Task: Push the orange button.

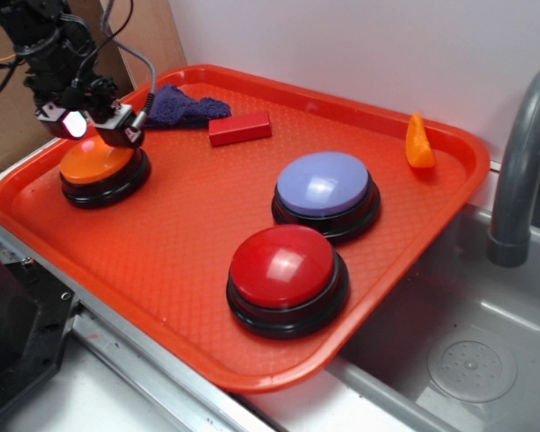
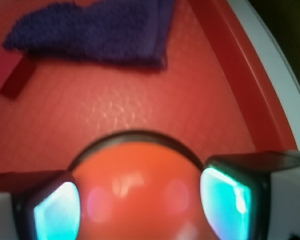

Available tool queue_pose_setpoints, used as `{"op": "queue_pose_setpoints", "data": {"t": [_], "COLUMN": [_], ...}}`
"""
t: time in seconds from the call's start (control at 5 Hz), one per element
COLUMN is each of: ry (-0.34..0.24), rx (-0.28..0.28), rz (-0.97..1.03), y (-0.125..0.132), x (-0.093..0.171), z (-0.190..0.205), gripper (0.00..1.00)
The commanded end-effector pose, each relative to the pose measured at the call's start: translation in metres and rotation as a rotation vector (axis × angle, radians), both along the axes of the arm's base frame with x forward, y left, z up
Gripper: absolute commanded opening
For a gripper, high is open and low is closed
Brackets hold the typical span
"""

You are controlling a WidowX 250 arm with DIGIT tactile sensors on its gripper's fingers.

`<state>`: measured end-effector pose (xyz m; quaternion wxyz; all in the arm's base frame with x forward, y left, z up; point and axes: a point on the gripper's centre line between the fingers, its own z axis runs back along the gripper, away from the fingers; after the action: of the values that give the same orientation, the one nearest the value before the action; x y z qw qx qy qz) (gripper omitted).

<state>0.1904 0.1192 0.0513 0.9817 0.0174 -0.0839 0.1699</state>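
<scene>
Hovering right over the orange button (image 1: 97,159), the tool (image 1: 88,123) has its fingers spread, one either side of the dome's crown in the wrist view, gripping nothing. The button sits near the tray's (image 1: 207,360) left corner. Its glossy dome looks hard and slick on a squat black base, likely sprung; no grasp is needed, just a straight press on the crown. Beyond it lie a purple cloth (image 2: 97,32) and a red block (image 1: 239,128).
</scene>
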Motion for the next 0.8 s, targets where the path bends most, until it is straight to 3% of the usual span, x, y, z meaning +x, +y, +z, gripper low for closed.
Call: {"op": "queue_pose_setpoints", "data": {"t": [0.0,0.2,0.6], "ry": [-0.191,-0.227,-0.229], "rx": [-0.062,-0.096,-0.085], "rz": [0.05,0.054,0.072], "y": [0.014,0.014,0.012], "x": [-0.013,-0.015,-0.019], "z": [0.04,0.049,0.063], "gripper": [1.0,1.0,1.0]}}
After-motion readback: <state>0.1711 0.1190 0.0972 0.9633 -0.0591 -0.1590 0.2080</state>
